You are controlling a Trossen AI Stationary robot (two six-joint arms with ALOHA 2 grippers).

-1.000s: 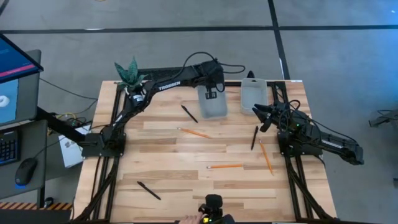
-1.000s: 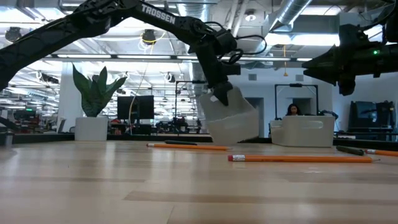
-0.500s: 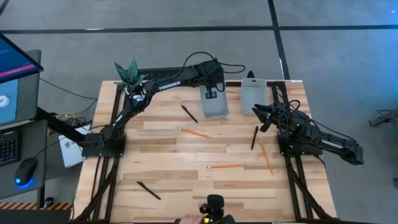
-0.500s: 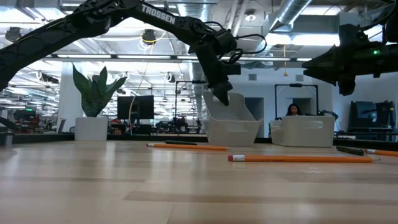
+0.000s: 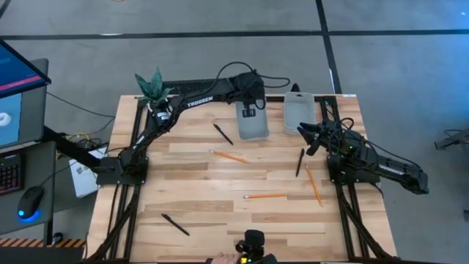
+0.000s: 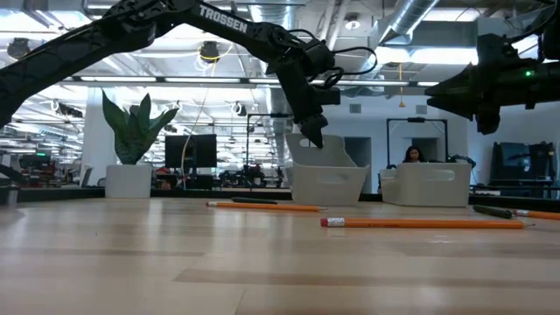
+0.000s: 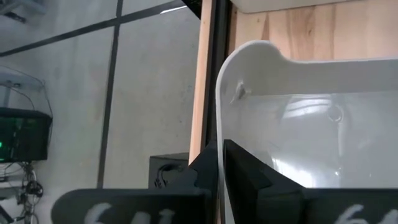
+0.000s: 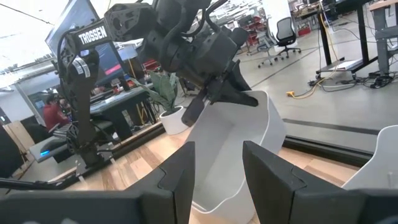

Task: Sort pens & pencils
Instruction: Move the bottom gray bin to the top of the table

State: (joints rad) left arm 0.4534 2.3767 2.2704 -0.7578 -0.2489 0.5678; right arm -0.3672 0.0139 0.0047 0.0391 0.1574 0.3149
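Observation:
A translucent white bin (image 5: 250, 126) is tilted, its far end held up, near the table's far edge. My left gripper (image 5: 248, 111) is shut on its far wall. Three black pens lie on the table: one near the bin (image 5: 223, 133), one at the right (image 5: 300, 162), one at the near left (image 5: 175, 224). Three orange pencils lie at the middle (image 5: 229, 156), lower middle (image 5: 265, 196) and right (image 5: 314, 184). My right gripper (image 5: 308, 136) hangs open and empty above the table, just right of the bin. My left gripper holds the bin by the rim of its far short wall (image 7: 219, 134), one finger inside (image 7: 249, 177) and one outside. The fingers come from above, pointing down. The bin is tilted with its far end held up off the table (image 6: 328, 199).
A second white bin (image 5: 299, 114) stands right of the first at the far edge. A potted plant (image 5: 152, 88) stands at the far left corner. The table's middle and near part hold only the scattered pens and pencils. A person (image 6: 409, 156) sits in the room behind.
My left gripper has stayed at the same height, still shut on the bin's wall. The bin hung tilted and clear of the table a second ago; now its near end is down and its far end is still held up.

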